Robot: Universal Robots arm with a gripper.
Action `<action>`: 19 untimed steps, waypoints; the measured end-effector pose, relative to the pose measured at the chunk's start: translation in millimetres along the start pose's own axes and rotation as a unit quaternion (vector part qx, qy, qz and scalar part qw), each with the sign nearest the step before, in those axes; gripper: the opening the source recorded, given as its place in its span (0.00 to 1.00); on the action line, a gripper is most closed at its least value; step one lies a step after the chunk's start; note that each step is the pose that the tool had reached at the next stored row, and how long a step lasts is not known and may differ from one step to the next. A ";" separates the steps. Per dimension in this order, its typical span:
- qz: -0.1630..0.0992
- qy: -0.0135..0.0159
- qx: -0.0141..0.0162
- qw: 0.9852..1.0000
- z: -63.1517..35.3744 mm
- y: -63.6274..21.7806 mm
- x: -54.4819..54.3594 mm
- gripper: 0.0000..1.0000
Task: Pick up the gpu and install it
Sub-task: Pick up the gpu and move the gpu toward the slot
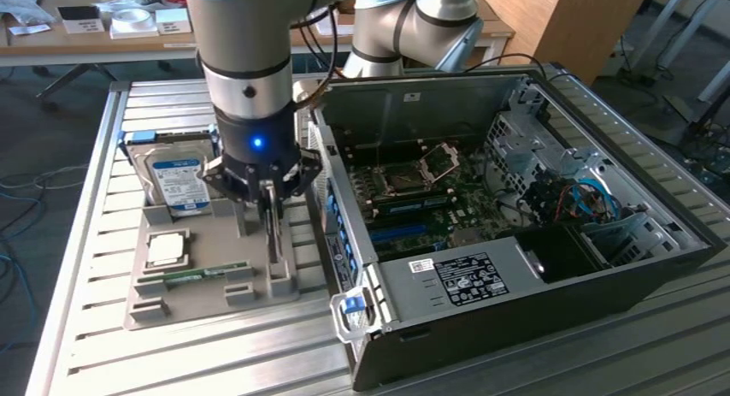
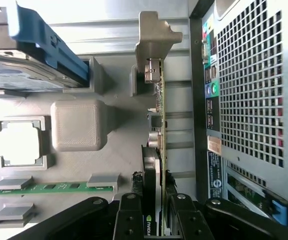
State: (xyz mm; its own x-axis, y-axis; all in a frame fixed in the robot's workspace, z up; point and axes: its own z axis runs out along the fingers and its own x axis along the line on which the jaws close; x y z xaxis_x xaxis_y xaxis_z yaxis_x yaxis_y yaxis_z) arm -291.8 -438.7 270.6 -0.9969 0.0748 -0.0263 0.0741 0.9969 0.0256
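The gpu [image 1: 273,239] hangs on its edge over the grey holder tray [image 1: 212,307], beside the open computer case [image 1: 638,268]. In the wrist view the gpu [image 2: 158,125] shows edge-on as a thin dark board, with its silvery bracket [image 2: 154,35] at the far end. My gripper [image 1: 269,203] reaches straight down over the card. The gripper [image 2: 156,220] is shut on the gpu, with a black finger [image 2: 128,220] pressed on each side of the card's near end. The card's lower edge looks clear of the tray's slots.
The tray holds a silver hard drive [image 1: 177,178] in a blue frame, a processor chip [image 1: 167,248] and a green memory stick [image 1: 188,274]. The case lies open at the exterior view's right, showing its motherboard [image 1: 422,191]. The case's perforated rear panel [image 2: 249,90] runs close alongside the card.
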 end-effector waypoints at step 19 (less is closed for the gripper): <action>-0.003 -0.002 0.000 1.000 -71.3 1.9 -1.9 0.27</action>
State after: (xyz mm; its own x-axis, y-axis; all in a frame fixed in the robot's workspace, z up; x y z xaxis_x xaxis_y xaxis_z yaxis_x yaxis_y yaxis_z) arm -291.8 -438.7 342.0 -0.9971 0.0697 -0.0309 0.0689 0.9973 0.0257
